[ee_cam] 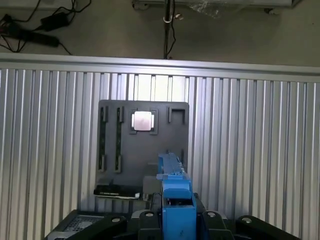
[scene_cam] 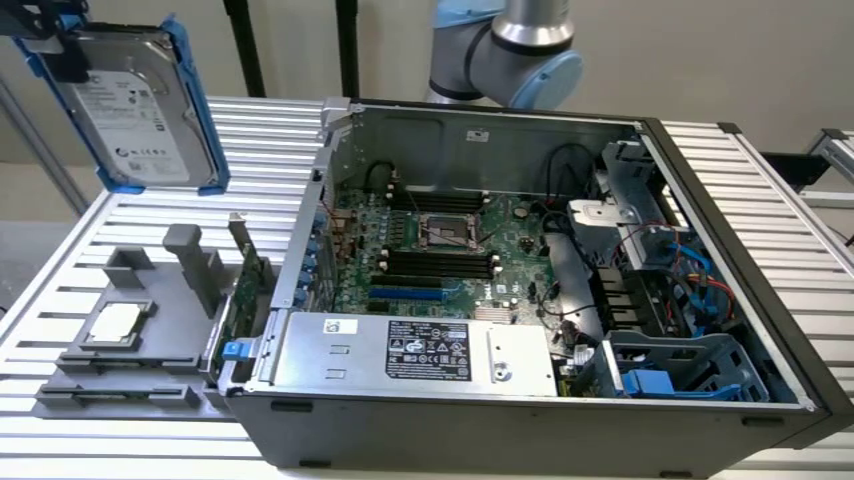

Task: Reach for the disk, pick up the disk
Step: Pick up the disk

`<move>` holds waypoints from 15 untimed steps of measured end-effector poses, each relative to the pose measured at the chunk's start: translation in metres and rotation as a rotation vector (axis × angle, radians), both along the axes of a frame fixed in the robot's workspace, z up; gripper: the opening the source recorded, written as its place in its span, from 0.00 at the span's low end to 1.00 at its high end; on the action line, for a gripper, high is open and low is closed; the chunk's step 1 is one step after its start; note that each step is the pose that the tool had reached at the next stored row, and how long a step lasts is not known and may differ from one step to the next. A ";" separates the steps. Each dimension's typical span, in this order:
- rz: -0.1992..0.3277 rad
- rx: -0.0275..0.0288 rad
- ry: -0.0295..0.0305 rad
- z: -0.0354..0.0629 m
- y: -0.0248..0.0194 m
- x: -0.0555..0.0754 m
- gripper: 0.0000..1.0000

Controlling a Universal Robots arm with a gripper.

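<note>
One disk (scene_cam: 134,105), silver-grey metal with a white label and a bright blue frame, hangs in the upper left of the exterior view (clear of the counter (scene_cam: 147,212)), clamped between the fingers (ee_cam: 207,224). Below it are one tray (scene_cam: 147,345), one chip (scene_cam: 114,322) and one open computer (scene_cam: 534,420).

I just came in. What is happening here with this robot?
The gripper is shut on the disk and holds it edge-up in the air. In the wrist view the disk's blue frame hangs over the grey tray that carries a small chip. The open computer case stands beside the tray. The disk looks picked up already.
</note>
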State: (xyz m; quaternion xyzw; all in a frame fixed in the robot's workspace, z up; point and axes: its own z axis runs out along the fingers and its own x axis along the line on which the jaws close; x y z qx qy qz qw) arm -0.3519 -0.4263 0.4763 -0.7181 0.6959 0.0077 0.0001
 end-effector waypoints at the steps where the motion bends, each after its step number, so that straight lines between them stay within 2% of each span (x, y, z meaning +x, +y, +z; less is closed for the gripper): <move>1: 0.000 0.0000 0.0001 0.0032 -0.0015 0.004 0.33; 8: 0.000 0.0023 0.0006 0.0221 -0.0124 0.033 0.33; 15: 0.000 0.0079 0.0006 0.0298 -0.0238 0.059 0.33</move>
